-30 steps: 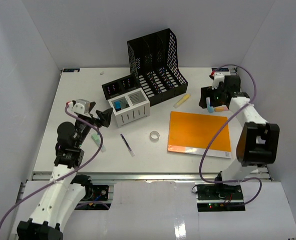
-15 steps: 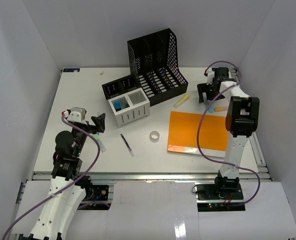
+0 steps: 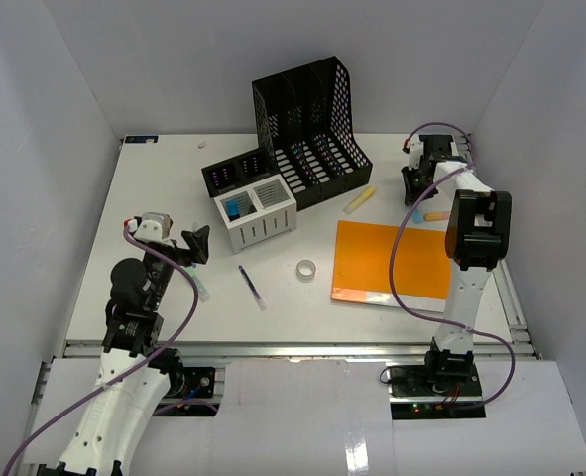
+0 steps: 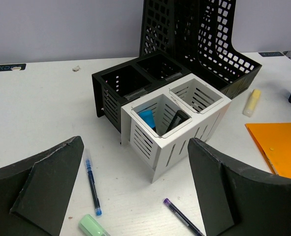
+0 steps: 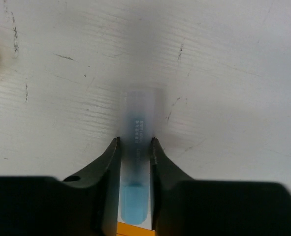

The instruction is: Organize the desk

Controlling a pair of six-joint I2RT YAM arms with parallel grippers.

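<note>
The white desk [image 3: 164,198] holds scattered stationery. My right gripper [image 3: 415,190] is at the far right, just beyond the orange folder [image 3: 392,263]. In the right wrist view it [image 5: 135,142] is shut on a pale blue highlighter [image 5: 137,118] with a translucent cap, held over the desk surface [image 5: 224,73]. My left gripper [image 3: 195,245] is open and empty at the left, facing the white pen holder [image 4: 184,132]. Between its fingers [image 4: 47,187] lie a blue pen [image 4: 91,183], a green highlighter [image 4: 92,227] and a purple pen [image 4: 182,216].
A black file rack [image 3: 312,124] and a black pen holder [image 3: 235,174] stand at the back centre, next to the white holder [image 3: 258,218]. A yellow highlighter [image 3: 360,199], a tape roll [image 3: 306,269] and the purple pen [image 3: 252,287] lie mid-desk. Enclosure walls surround the desk.
</note>
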